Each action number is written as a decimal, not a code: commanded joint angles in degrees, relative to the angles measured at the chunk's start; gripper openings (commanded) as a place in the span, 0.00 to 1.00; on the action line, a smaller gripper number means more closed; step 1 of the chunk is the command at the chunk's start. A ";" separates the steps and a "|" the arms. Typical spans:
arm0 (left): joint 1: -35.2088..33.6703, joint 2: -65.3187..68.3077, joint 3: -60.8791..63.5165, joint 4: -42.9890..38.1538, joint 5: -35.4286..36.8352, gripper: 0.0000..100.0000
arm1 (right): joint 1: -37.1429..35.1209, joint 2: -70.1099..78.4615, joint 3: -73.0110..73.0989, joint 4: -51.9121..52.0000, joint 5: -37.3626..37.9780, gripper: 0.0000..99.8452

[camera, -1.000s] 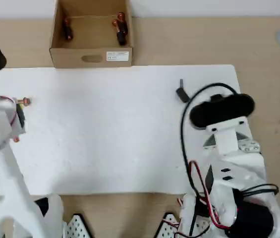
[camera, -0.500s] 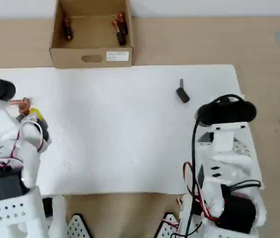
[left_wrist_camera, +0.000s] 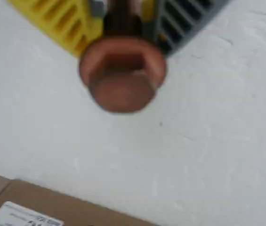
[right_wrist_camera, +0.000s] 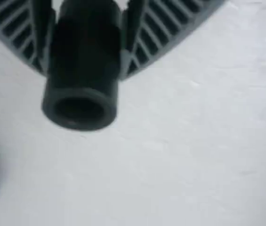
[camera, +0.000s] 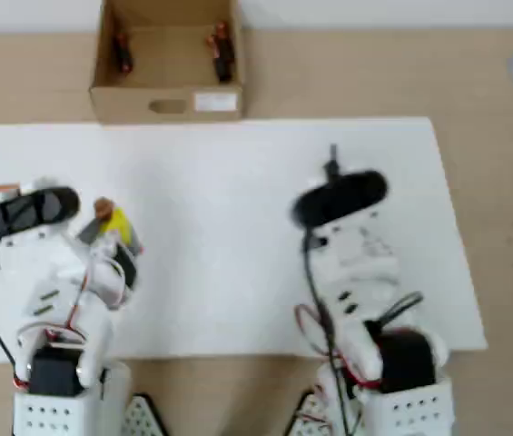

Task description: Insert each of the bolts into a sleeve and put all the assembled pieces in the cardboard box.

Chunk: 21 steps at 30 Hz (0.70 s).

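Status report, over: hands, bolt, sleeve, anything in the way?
Left hand shut on bolt. Right hand shut on sleeve. Parts not yet joined. Loose dark piece on mat near right arm.

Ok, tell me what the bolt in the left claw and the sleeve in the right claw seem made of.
The copper-coloured hex-head bolt: probably copper-plated metal, judging by its smooth reddish sheen. The black cylindrical sleeve: matte, no glints, so plastic or rubber, possibly blackened metal.
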 commanded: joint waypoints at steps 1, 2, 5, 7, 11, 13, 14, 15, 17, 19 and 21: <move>3.78 -6.02 1.41 -1.58 0.26 0.00 | -5.05 -0.31 1.54 -3.52 -0.44 0.01; 4.75 -5.76 1.41 -1.58 0.97 0.00 | -6.02 -0.31 2.24 -4.31 -0.35 0.01; 6.42 -5.14 0.53 -1.67 7.56 0.00 | -8.92 -0.31 3.65 -6.24 -0.18 0.01; 7.91 -5.14 -0.09 -1.67 11.96 0.00 | -11.12 -0.31 4.62 -7.91 -0.09 0.01; 11.60 -5.14 -2.11 -1.67 16.70 0.00 | -16.04 -0.31 6.29 -11.08 0.00 0.01; 13.27 -5.14 -3.96 -1.67 18.81 0.00 | -18.51 -0.31 6.37 -11.96 0.00 0.01; 13.98 -5.14 -5.01 -1.76 19.87 0.00 | -19.65 -0.31 6.46 -12.31 0.09 0.01; 14.59 -5.14 -6.07 -1.85 20.84 0.00 | -20.53 -0.31 6.46 -12.40 0.09 0.01; 15.38 -5.14 -7.74 -3.25 21.98 0.00 | -22.02 -0.22 6.46 -12.40 0.62 0.01; 15.38 -5.14 -9.05 -5.45 22.15 0.00 | -23.16 -0.22 6.90 -12.40 2.64 0.01; 15.38 -5.14 -9.93 -7.47 22.15 0.00 | -24.04 -0.31 7.25 -12.40 4.66 0.01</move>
